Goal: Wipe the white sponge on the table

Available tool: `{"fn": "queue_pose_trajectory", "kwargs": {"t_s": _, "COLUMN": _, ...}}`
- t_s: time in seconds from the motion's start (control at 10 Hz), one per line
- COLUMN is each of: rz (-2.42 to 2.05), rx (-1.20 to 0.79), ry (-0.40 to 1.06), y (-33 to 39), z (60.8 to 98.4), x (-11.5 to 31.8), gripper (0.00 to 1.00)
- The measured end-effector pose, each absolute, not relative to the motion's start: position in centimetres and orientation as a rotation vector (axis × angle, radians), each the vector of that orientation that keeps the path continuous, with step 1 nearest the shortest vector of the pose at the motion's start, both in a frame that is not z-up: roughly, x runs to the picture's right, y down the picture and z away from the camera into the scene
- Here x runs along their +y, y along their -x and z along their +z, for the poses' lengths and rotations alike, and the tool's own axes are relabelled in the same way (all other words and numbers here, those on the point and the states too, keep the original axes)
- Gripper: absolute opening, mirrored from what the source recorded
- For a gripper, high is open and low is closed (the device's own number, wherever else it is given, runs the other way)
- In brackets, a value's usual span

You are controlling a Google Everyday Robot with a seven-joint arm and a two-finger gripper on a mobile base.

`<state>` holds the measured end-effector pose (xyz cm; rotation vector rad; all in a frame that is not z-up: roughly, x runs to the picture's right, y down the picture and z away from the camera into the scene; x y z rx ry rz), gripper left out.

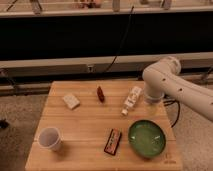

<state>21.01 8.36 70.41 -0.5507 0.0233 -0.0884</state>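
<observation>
Camera view: the sponge (71, 101) is being shown lying flat on the table (85, 130), in the far left part of the top, with bare wood all round it and nothing touching it. The gripper (151, 103) is being held well above the far right side of the table, just beside the bottle (132, 98) and near the far rim of the bowl (146, 138). Its jaws are being kept wide and nothing is being carried between them. The sponge is being judged light, soft and compressible, not slippery and not fragile. Some yielding under the fingers is to be expected, so a firm closure is being advised. As it is a low, flat block, a grasp from above across its shorter side is being recommended, with the fingers brought down to the wood along both long edges. For wiping, only light downward pressure is being advised, since so light a block could be dragged out of a loose grip by friction against the wood. On a path from right to left, the bottle and the small red object (100, 93) would be passed closely. The cup (50, 138) and the dark packet (113, 141) are being shown nearer the front, well apart from the sponge.
</observation>
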Motion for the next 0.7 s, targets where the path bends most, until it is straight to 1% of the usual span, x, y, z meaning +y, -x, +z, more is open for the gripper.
{"fn": "queue_pose_trajectory", "kwargs": {"t_s": 0.1, "rz": -0.102, "rx": 0.024, "ry": 0.555, "y": -20.8, "z": 70.5, "x": 8.3, "gripper": 0.8}}
{"fn": "queue_pose_trajectory", "kwargs": {"t_s": 0.5, "rz": -0.195, "rx": -0.007, "ry": 0.543, "y": -15.0, "z": 71.6, "x": 7.0, "gripper": 0.8}}
{"fn": "queue_pose_trajectory", "kwargs": {"t_s": 0.7, "rz": -0.234, "rx": -0.018, "ry": 0.54, "y": -13.9, "z": 71.9, "x": 6.5, "gripper": 0.8}}
